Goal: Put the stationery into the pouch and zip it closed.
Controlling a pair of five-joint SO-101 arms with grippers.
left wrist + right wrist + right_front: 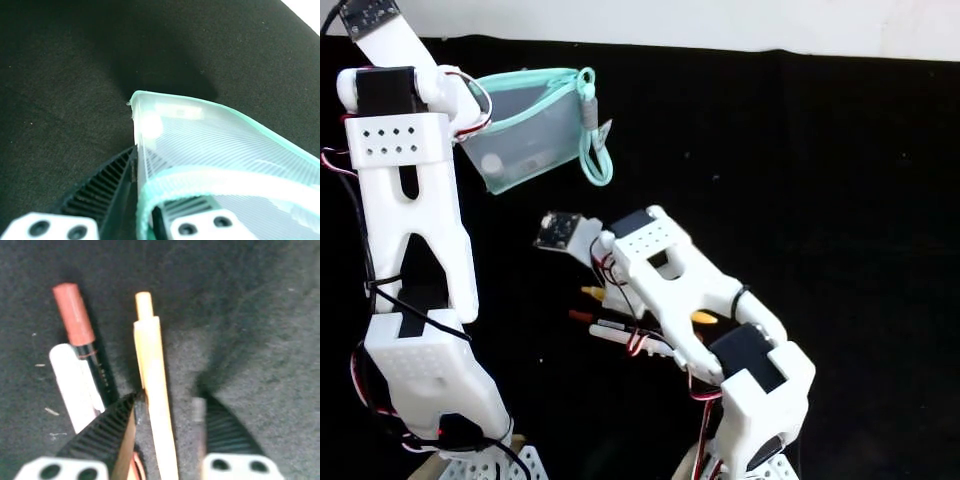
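Teal mesh marks the pouch (pixel 530 125), which hangs in the air at the far left of the table, lifted off the black cloth (pixel 820 200). The left gripper (pixel 142 170) has its jaws pinched on one end of it, near the rim. That holds the bag up and steady, probably so the other arm can load it. Its strap (pixel 592 150) dangles from the opposite end. How far the zip is open I cannot tell.

Nearer the arms' bases, three pens lie side by side on the cloth, well apart from the pouch: a yellow pen (pixel 152 370), a red-capped pen (pixel 74 315), and a white pen (pixel 70 375) touching the red-capped one. The right gripper (pixel 169 400) sits low over them with its jaws partly open and closing. The yellow pen lies between them, not yet clamped. That straddle looks like the set-up for picking the yellow one first.
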